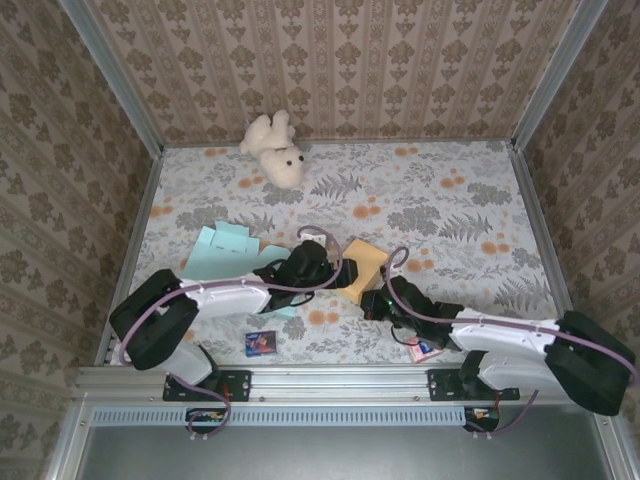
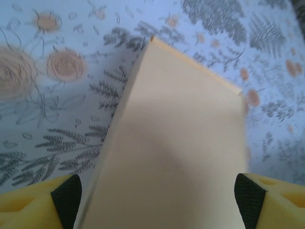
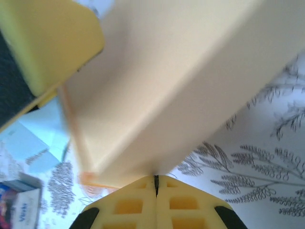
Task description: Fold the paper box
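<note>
Far left on the table [image 1: 450, 230] lies a flat blue sheet [image 1: 215, 252]; nearer the bases, a small card [image 1: 260, 343]; at the far edge, a teddy [image 1: 275, 148] on its back; the left gripper [image 1: 325, 268] reaches in from the left to the yellow box [image 1: 362, 265], which sits mid-table just right of the sheet. From the left wrist, the box [image 2: 176, 157] fills the gap between wide-set jaws; both pads [image 2: 66, 193] seem to press its sides, so it looks clamped, though the contact is not sharp. The right gripper [image 1: 372, 300] is at the box's near corner; from its wrist, the fingers [image 3: 128, 205] are pressed tight together with their tips right at the lower edge of the box [image 3: 190, 81], which is tilted above the table there; whether they pinch paper I cannot tell. A packet [image 1: 420, 350] lies under the right arm.
</note>
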`<state>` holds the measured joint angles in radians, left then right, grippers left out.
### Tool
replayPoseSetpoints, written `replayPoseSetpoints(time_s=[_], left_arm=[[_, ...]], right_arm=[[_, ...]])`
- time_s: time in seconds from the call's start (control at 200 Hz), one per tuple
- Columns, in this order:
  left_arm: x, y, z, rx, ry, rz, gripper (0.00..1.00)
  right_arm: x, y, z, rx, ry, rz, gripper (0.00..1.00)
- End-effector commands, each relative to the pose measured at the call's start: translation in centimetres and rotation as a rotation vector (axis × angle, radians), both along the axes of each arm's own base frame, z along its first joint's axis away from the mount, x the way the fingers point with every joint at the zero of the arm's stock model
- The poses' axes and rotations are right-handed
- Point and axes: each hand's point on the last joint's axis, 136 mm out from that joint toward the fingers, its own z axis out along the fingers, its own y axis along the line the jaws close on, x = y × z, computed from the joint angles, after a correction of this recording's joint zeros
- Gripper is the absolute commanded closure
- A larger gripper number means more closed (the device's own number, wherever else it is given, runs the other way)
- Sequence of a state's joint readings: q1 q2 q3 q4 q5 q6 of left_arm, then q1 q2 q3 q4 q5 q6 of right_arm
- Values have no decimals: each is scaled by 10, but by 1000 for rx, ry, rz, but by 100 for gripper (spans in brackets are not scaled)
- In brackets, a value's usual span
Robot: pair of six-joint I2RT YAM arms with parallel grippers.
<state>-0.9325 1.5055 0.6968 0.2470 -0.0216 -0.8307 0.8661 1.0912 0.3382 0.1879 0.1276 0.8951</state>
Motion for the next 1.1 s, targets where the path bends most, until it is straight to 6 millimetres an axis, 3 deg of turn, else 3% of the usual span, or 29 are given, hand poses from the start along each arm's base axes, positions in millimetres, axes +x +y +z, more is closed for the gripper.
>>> replayPoseSetpoints(time_s=[0.0,0.135,0.355,0.45,0.715,0.9,1.095], left_arm=[[5,12,6,10,-3,-9,13],[18,20,9,37,-16,9,13],[43,1,22,75,-74,-40,13],[52,-16,21,78,-83,-80,13],[73,-43,-10,134,-34,-124,14],[65,-64,-29,126,28,-161,15],[50,-100,-20,67,43,-235,15]], right_arm=[[4,-28,0,-83,2,-31,98],[15,-55,9,-88,-4,-86,97],[45,-79,3,-76,44,-149,98],[58,-77,-6,-40,71,-157,98],[87,-66,-22,-36,73,-153,98],[95,-53,-36,8,93,-128,99],[94,-34,-25,146,50,-107,99]])
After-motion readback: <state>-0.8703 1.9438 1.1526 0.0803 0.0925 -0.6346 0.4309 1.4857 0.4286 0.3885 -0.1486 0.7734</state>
